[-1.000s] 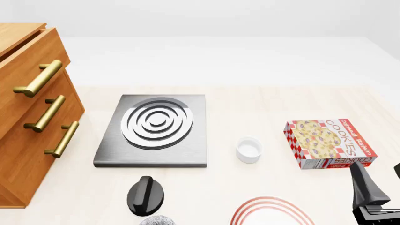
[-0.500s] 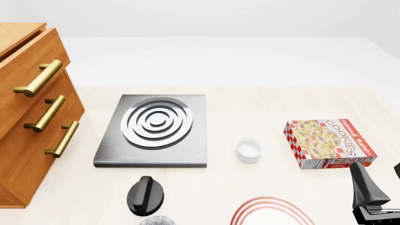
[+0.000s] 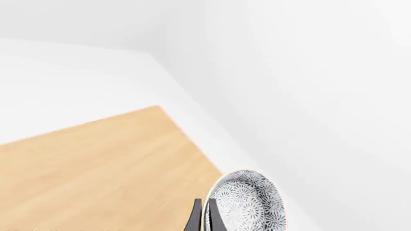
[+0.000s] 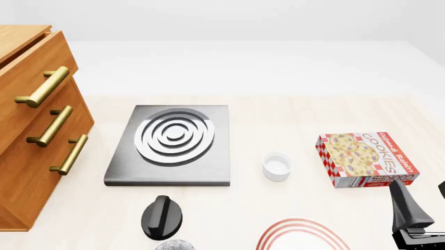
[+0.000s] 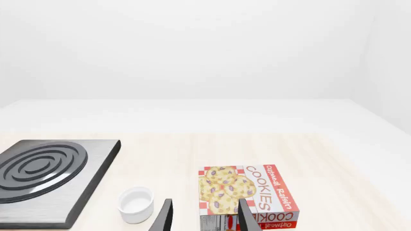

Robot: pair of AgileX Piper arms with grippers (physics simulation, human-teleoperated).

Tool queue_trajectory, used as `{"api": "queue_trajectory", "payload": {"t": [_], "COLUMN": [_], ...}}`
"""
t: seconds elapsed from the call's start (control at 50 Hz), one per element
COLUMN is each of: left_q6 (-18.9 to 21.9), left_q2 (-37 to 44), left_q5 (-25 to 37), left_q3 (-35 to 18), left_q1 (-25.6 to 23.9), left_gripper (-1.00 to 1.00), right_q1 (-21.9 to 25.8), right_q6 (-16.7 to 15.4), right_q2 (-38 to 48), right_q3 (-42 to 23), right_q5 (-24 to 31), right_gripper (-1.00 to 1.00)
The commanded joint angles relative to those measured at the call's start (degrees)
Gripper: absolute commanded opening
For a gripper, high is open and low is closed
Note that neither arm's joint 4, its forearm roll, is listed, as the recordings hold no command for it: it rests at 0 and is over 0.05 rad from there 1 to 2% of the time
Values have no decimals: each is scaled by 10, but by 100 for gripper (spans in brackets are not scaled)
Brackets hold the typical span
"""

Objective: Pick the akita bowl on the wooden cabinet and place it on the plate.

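Observation:
The akita bowl, grey-white with a fine speckled pattern, hangs tilted in the left wrist view. My left gripper is shut on its rim, one dark finger on each side. In the front view only a sliver of another speckled bowl shows at the bottom edge, below the stove's black knob. The plate, white with red rings, lies to its right and is cut off by the bottom edge. The wooden cabinet stands at the far left. My right gripper stands open and empty at the bottom right.
A grey square slab with silver rings lies mid-table. A small white cup sits right of it, and a cookie box lies further right, just ahead of my right gripper. A tan wooden surface shows beyond the bowl.

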Motion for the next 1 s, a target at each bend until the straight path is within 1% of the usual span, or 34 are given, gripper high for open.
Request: {"api": "queue_trajectory", "payload": {"t": [0.02,0.12,0.28,0.48,0.64,1.0], "left_q6": [-11,-13,-11,-6,1,7], "left_q2": [-17,-30,-47,-49,-45,-29], "left_q5": [17,28,34,35,34,46], "left_q3": [-20,-26,-21,-27,-32,-54], "left_q1": [-27,-37,-63,-99,-139,-194], "left_gripper": [-100,-100,-100,-100,-100,-100], "right_q1": [0,0,0,0,0,0], "right_q6": [0,0,0,0,0,0], "right_q2": [0,0,0,0,0,0], "right_q3": [0,0,0,0,0,0], "right_q5": [0,0,0,0,0,0], "right_gripper": [100,100,100,100,100,100]}}
